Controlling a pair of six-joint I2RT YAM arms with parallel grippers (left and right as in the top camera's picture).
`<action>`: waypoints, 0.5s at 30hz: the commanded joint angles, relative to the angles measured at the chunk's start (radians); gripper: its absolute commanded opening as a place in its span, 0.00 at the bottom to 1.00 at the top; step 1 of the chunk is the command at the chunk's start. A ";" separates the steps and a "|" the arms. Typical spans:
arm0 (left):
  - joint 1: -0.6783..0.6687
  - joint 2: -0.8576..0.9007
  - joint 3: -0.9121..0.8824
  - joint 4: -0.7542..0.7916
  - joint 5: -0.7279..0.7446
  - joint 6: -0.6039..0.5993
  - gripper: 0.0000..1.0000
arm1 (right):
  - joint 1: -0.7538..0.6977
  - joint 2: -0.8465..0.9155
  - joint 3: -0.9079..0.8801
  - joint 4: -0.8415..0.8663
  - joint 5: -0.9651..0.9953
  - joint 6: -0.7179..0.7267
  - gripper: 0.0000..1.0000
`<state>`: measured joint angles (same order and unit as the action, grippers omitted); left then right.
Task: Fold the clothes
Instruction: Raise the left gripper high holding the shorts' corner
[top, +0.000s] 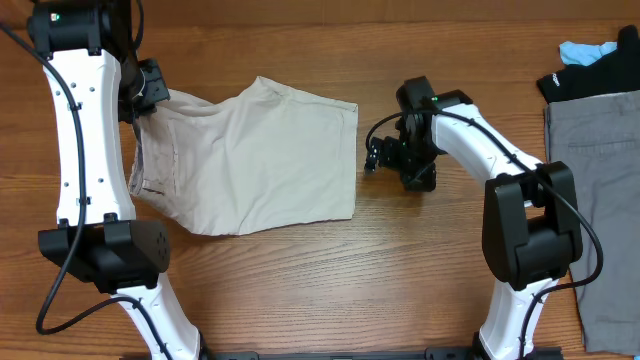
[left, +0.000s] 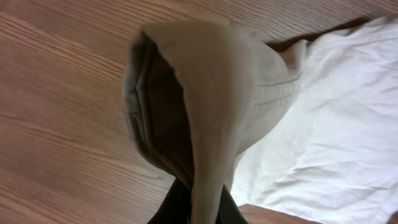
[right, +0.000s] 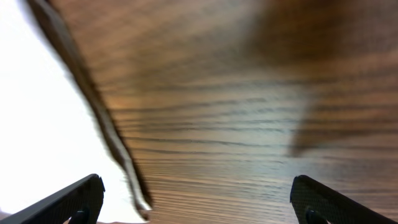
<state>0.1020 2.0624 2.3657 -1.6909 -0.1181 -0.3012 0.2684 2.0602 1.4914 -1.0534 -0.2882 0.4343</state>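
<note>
Fingers (left: 174, 213) on your left gripper (top: 152, 90) are pinching almost shut on a doubled, stitched edge of the shorts (top: 250, 160), and the cloth is bunching over them in a hood-like fold. Your right gripper (right: 196, 196) is hanging just beside the opposite hem with its fingers (right: 71, 199) spread wide and gripping nothing; the pale edge is showing close to one of them. The shorts are lying mostly flat on the table (top: 330, 300) between the two arms, with the far left corner raised where you are holding it. You are dealing with light, limp cotton, which is likely to sag and drag rather than carry its shape, so one pinch alone is probably not going to bring the cloth over squarely. The seamed edges are looking thicker and firmer, so you are better off taking hold at a hem corner near the right gripper than in the thin middle.
</note>
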 joint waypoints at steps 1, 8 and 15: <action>-0.004 -0.021 0.005 0.001 -0.057 -0.038 0.04 | 0.003 0.006 0.040 0.017 -0.014 -0.020 1.00; -0.058 -0.021 0.005 0.057 0.113 -0.061 0.04 | 0.044 0.021 0.031 0.088 -0.013 -0.020 1.00; -0.148 -0.021 0.005 0.073 0.108 -0.100 0.05 | 0.080 0.031 0.002 0.125 -0.014 -0.015 0.78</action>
<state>-0.0090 2.0624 2.3650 -1.6257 -0.0353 -0.3679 0.3389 2.0792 1.5040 -0.9352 -0.2928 0.4175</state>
